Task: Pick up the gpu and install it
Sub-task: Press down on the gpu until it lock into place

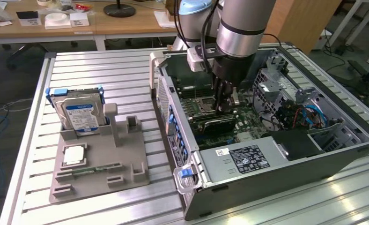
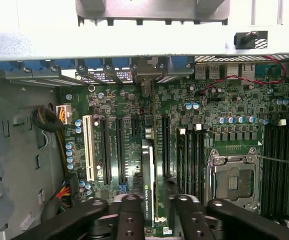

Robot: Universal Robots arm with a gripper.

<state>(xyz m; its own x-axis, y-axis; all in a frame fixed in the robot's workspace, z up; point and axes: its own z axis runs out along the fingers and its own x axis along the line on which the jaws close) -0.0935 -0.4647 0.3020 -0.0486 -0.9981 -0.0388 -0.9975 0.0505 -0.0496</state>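
Install step in hand — black two-fingered gripper (image 2: 152,212) narrowed around thin green-and-black gpu card (image 2: 148,180), standing on edge in a motherboard slot at lower centre — next, likely a straight, even downward press.

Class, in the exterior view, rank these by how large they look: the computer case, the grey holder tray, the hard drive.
1. Computer case
2. Grey holder tray
3. Hard drive

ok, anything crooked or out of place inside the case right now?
Nothing stands out. The gpu stands on edge over the motherboard, in line with the slots, between the gripper fingers. Whether it is fully seated cannot be told. The hard drive sits upright in its holder.
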